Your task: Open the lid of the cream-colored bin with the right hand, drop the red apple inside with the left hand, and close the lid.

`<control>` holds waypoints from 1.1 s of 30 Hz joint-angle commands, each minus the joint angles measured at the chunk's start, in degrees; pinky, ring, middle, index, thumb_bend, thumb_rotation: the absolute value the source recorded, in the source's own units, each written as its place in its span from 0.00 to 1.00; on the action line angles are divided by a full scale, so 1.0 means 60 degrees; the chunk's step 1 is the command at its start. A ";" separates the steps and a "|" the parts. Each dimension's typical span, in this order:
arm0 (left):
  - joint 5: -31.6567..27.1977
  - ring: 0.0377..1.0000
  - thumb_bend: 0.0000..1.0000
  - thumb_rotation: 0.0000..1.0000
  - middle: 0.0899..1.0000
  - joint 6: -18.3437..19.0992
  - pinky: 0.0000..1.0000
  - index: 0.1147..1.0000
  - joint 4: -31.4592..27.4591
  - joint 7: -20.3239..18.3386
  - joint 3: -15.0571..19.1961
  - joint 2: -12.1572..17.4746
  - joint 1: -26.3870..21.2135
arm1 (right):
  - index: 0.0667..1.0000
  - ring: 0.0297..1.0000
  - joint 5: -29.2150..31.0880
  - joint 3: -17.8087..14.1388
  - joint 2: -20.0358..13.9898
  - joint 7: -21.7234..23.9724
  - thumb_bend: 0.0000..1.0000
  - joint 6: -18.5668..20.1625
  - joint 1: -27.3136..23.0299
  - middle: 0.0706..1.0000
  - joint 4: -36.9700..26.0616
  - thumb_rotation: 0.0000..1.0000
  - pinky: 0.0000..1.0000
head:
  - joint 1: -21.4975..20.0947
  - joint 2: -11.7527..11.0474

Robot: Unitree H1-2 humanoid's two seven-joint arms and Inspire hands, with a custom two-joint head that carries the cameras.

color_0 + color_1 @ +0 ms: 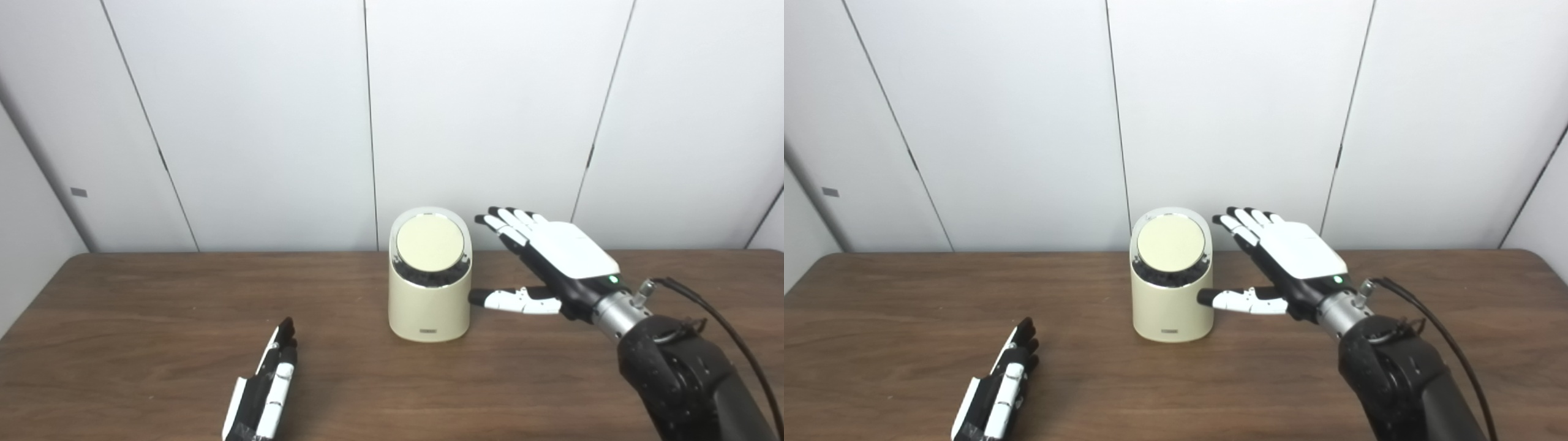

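Note:
The cream-colored bin (429,306) stands upright in the middle of the table, its round slanted lid (429,243) down and facing me. My right hand (548,260) is open just right of the bin, fingers spread at lid height and thumb reaching to the bin's side wall; whether the thumb touches it I cannot tell. My left hand (266,383) hovers open above the table near the front left, edge-on, fingers straight and holding nothing. No red apple shows in either view.
The brown wooden table (153,318) ends close behind the bin at a white panelled wall (275,122). A black cable (723,324) runs along my right forearm.

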 commanded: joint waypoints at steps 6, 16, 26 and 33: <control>-0.0053 1.00 0.54 0.86 1.00 -0.0395 1.00 1.00 0.0051 0.0156 0.0263 -0.0111 -0.0183 | 0.98 1.00 0.2489 -0.1404 0.0069 -0.0733 0.55 0.0159 0.0835 1.00 -0.0070 1.00 0.97 | -0.0030 0.0070; -0.0359 1.00 0.58 0.91 1.00 -0.0027 1.00 1.00 -0.0487 -0.0037 0.0433 0.0039 -0.0193 | 1.00 1.00 0.6310 -0.2418 0.0887 -0.1093 0.62 0.0561 0.1804 1.00 0.0506 1.00 1.00 | -0.0185 0.0197; -0.0405 1.00 0.55 0.96 1.00 0.0848 1.00 1.00 -0.1627 -0.0128 0.0571 0.0420 0.0244 | 1.00 1.00 0.7737 -0.2478 0.1599 -0.1771 0.59 0.0716 0.2675 1.00 0.0282 1.00 1.00 | -0.0309 0.0478; -0.0586 1.00 0.50 0.97 1.00 0.0739 1.00 1.00 -0.1811 0.0005 0.0791 0.0293 0.0706 | 1.00 1.00 0.7986 -0.2303 0.1815 -0.2124 0.64 -0.0199 0.3345 1.00 0.0577 1.00 1.00 | -0.0144 0.0680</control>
